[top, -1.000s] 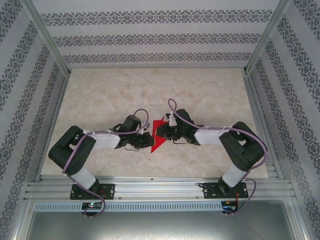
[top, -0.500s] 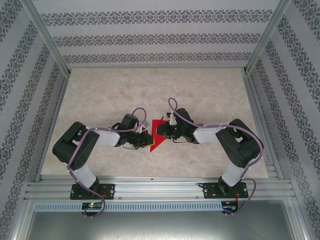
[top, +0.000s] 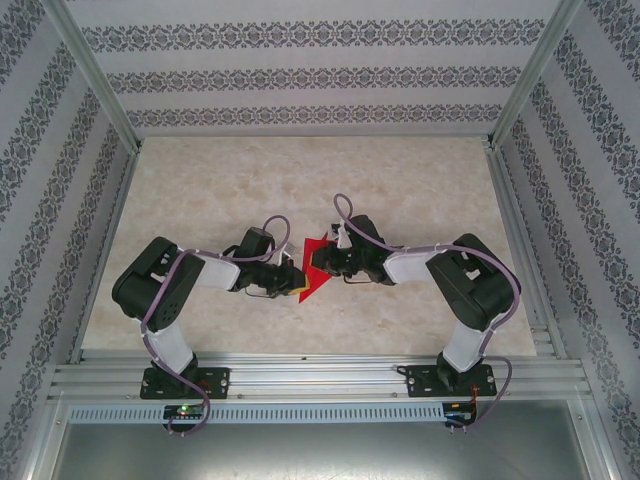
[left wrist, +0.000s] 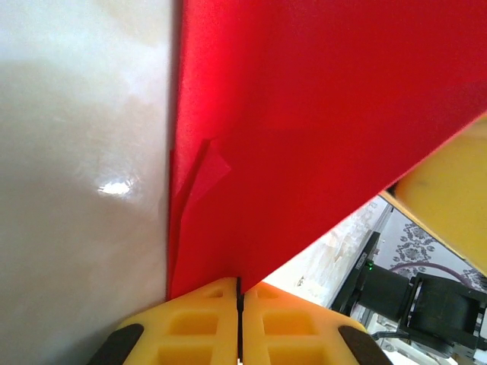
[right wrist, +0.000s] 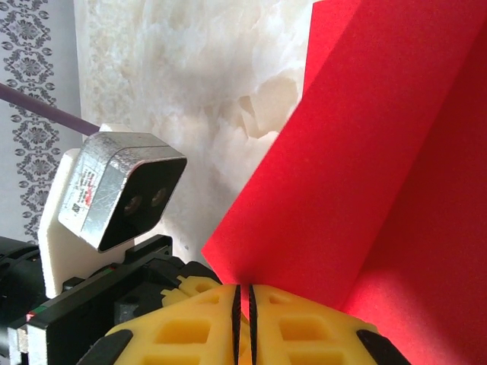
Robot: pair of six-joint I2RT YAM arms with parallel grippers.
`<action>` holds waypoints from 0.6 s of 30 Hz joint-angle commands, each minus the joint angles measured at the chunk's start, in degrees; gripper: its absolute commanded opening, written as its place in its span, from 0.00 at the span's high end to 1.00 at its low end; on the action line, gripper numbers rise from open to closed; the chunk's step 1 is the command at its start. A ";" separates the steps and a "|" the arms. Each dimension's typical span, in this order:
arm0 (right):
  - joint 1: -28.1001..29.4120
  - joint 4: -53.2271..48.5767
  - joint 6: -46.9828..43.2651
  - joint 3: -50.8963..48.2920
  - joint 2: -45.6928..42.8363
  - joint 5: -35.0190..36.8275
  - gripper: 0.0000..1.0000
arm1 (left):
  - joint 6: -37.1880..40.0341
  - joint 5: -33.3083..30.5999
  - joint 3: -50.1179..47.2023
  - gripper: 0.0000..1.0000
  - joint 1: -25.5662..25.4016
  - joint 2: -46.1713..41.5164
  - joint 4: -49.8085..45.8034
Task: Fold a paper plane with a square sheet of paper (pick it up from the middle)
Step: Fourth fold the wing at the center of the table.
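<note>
The square sheet of paper (top: 316, 287), bright red, hangs folded into layers between my two grippers at the middle of the table, with a point toward the near edge. My left gripper (top: 299, 280) is shut on its lower edge; in the left wrist view the yellow fingertips (left wrist: 221, 293) pinch the red paper (left wrist: 304, 114), which shows a small creased flap. From the right, my right gripper (top: 317, 262) is slightly open at another edge; its yellow fingertips (right wrist: 274, 300) are at a corner of the paper (right wrist: 365, 167). Whether the paper has a plane's shape I cannot tell.
The marble-patterned table (top: 400, 180) lies under the paper. Patterned walls (top: 320, 75) close in the back and sides. An aluminium rail (top: 320, 375) runs along the near edge with both arm bases. The left wrist camera (right wrist: 114, 186) sits close to the right fingers.
Both grippers have stayed about as far apart with the paper still between them. The left arm's elbow has swung right, and less of the red paper shows from above.
</note>
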 commanded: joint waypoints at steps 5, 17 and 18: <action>-0.38 1.71 -0.18 1.92 2.85 -0.15 0.86 | -1.81 1.78 1.13 0.91 0.99 1.15 2.03; -0.62 2.91 0.50 2.10 4.23 -0.23 0.85 | 2.09 -2.02 1.20 0.72 0.91 -2.72 -5.68; -0.67 3.04 0.53 2.09 4.24 -0.34 0.85 | 2.86 -2.38 1.44 0.70 0.74 -3.07 -6.72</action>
